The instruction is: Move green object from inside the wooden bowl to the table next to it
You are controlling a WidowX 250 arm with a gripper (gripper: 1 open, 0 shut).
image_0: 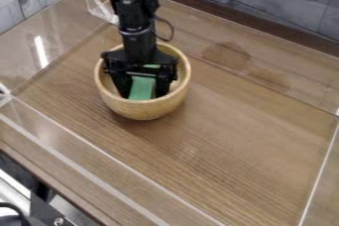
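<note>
While the block sits unlifted: the green object (141,88) lies inside the wooden bowl (143,101), toward 11 o'clock on the tabletop (225,141).
Gripper: the gripper (141,81) points down into the bowl, jaws spread wide astride the block, nothing clamped.
Risk: a fingertip catching the thick rim could tip the bowl.
Risk: a closure on the slanted block could let it slip.

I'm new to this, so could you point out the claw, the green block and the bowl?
claw (139,79): camera view, between its open fingertips.
green object (141,88): camera view, its flat top face.
wooden bowl (146,110): camera view, its near outer wall.
</note>
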